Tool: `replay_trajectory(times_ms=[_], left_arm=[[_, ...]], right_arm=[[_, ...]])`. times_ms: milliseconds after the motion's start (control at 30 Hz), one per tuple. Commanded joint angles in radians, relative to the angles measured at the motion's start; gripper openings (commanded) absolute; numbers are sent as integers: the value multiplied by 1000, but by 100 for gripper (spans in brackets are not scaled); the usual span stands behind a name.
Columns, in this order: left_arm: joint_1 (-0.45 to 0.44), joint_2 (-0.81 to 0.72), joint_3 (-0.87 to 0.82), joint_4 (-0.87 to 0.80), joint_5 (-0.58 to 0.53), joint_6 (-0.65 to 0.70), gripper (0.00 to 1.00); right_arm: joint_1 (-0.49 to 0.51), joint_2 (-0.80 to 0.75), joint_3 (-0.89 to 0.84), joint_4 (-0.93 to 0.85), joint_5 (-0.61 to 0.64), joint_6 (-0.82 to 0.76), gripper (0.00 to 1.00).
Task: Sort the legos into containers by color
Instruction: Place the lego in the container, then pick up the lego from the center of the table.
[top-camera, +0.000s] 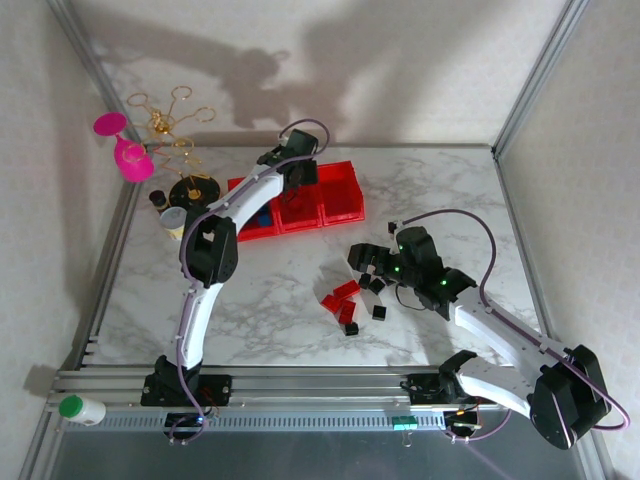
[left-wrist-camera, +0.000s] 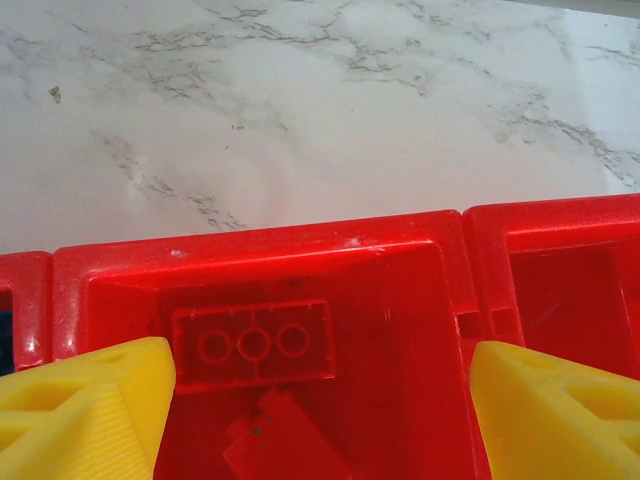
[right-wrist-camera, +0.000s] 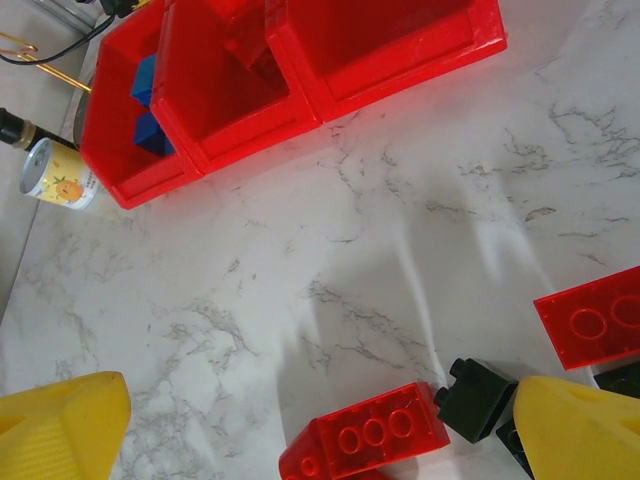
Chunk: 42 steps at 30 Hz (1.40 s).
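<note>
The containers (top-camera: 345, 190) are three joined red bins at the table's back. My left gripper (top-camera: 297, 168) hovers over the middle bin (left-wrist-camera: 400, 300), open, its yellow fingers (left-wrist-camera: 80, 410) wide apart with nothing between them. Below it lie two red legos, one upside down (left-wrist-camera: 252, 343) and one tilted (left-wrist-camera: 280, 445). Blue legos (right-wrist-camera: 145, 100) sit in the left bin. My right gripper (top-camera: 368, 262) is open, high over the loose pile of red legos (top-camera: 340, 298) and black ones (top-camera: 352, 328). Below its fingers lie a red brick (right-wrist-camera: 370, 435) and a black brick (right-wrist-camera: 478, 397).
A yellow-and-white cup (top-camera: 172, 218) stands left of the bins, beside a black round base (top-camera: 193, 190) and a gold wire stand with a pink glass (top-camera: 130, 150). A white green-capped bottle (top-camera: 80, 408) lies on the front rail. Walls close in left, back and right.
</note>
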Motion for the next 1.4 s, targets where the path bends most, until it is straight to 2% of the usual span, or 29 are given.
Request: replay_trajectory(times_ms=[0,267,433,600,833,1000,1267,1367], left_arm=[[-5,-124,-31,-22,50,-1,76],[-104,-420,-408,108,95,-7,76],[-217,-564,-625,155,110,-20,77],[-332,-638,-783,186,125,-22,77],[-458,-592,-867,190,159,-20,77],[-500,-554,-904,194,165,-40,78],[-543,-464,-866,214,205,39,83],[-544,-429,-848,219,187,50,83]], right_arm=[[-7,-23,15,-14,-5,-13,99],[-16,-101,-33,-110,18,2,99],[-17,-190,-70,-196,21,34,99],[-18,-262,-115,-298,30,81,99],[-18,-352,-149,-365,48,133,99],[-18,-377,-170,-364,46,141,99],[-18,-360,-179,-339,35,142,99],[-18,-360,-174,-342,40,138,99]])
